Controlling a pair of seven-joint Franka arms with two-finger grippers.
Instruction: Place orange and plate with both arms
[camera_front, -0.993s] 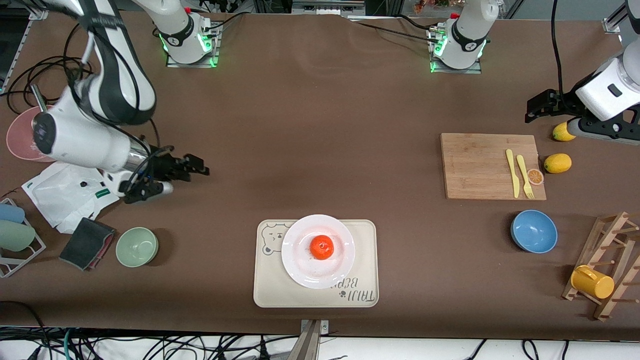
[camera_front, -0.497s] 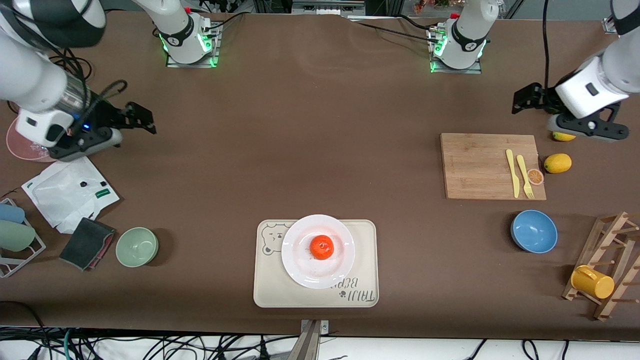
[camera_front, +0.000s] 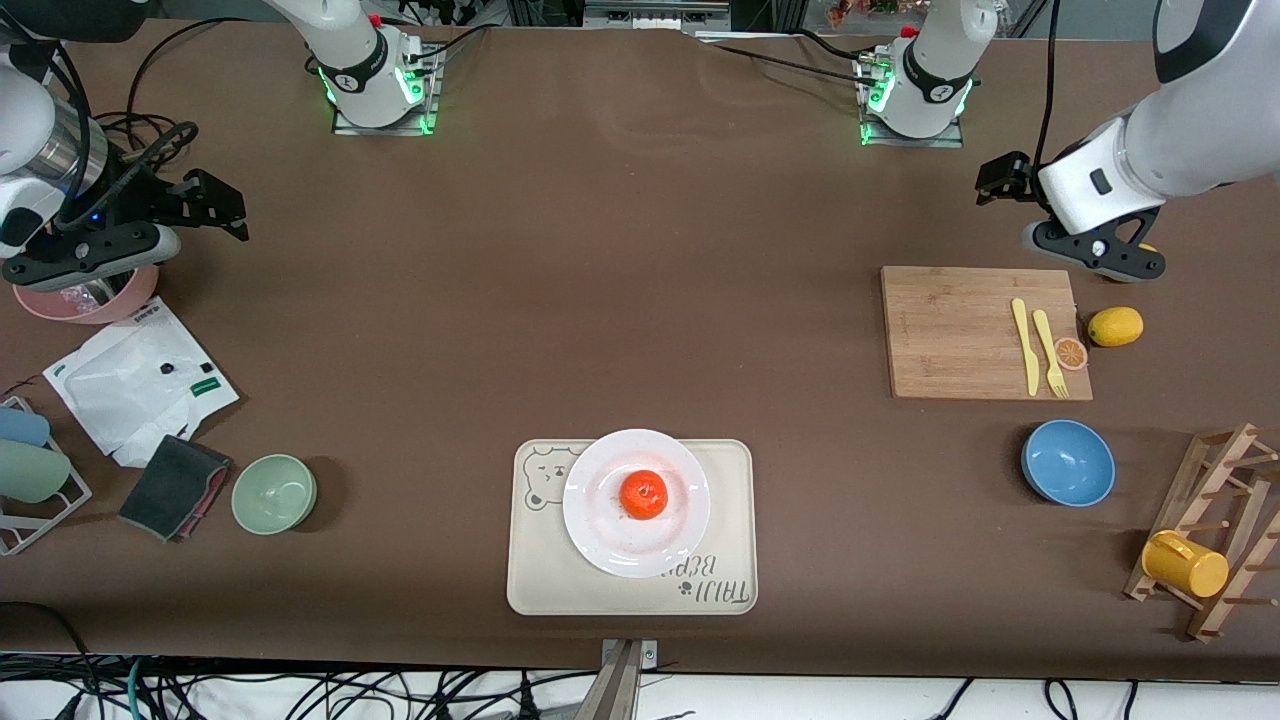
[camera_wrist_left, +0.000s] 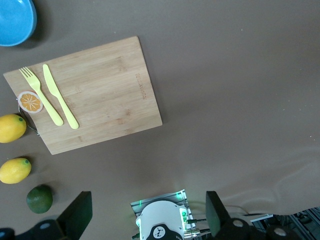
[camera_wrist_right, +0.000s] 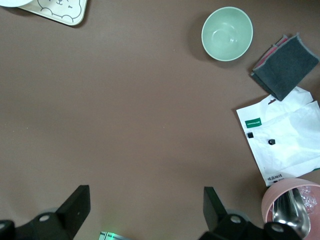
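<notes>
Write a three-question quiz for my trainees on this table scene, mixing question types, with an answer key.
1. True or false: the orange rests on the plate.
2. Multiple choice: what does the plate stand on? A) the cutting board B) the bear-printed tray C) the bare table
3. Short answer: what does each gripper hold, and where is it?

Key
1. True.
2. B.
3. Nothing. The left gripper hangs open above the table at the left arm's end, near the cutting board. The right gripper hangs open at the right arm's end, near the pink bowl; each wrist view shows the fingers spread.
</notes>
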